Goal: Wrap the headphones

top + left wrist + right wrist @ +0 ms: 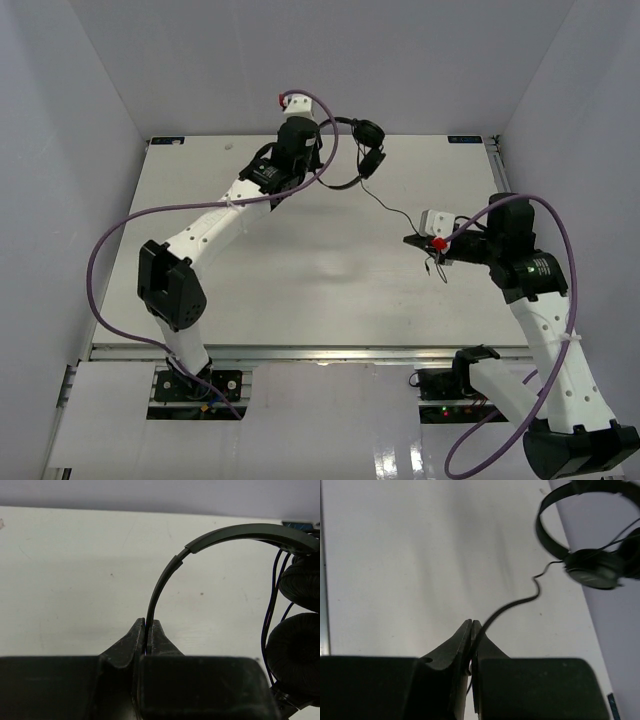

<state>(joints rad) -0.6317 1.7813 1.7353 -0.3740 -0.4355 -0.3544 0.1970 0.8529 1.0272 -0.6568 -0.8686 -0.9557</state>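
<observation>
Toward the far edge of the worktop [300, 270], a little right of its middle, the overhead view shows the headphones [366, 147] apparently lifted off the surface by the left gripper [324, 122]. Their cable [388, 207] runs slack toward the right edge, where the right gripper [412, 240] holds it, a short tail hanging past the fingers.

From the left wrist, the fingers are closed flat on the thin headband [165, 577], and both earcups [295, 650] hang at the right of the view with thin wires beside them. That pinch is narrow, so the band could pivot if tugged. This hand is best held steady as the anchor.

From the right wrist, the fingers are pinched shut on the cable, which curves away to the headphones.

The step in hand looks like winding the cable around the headphones. Doing it well calls for carrying the cable in loops around the band or cups. The tension should be light, enough to take up slack without dragging the band out of the left grip or kinking the cable.
</observation>
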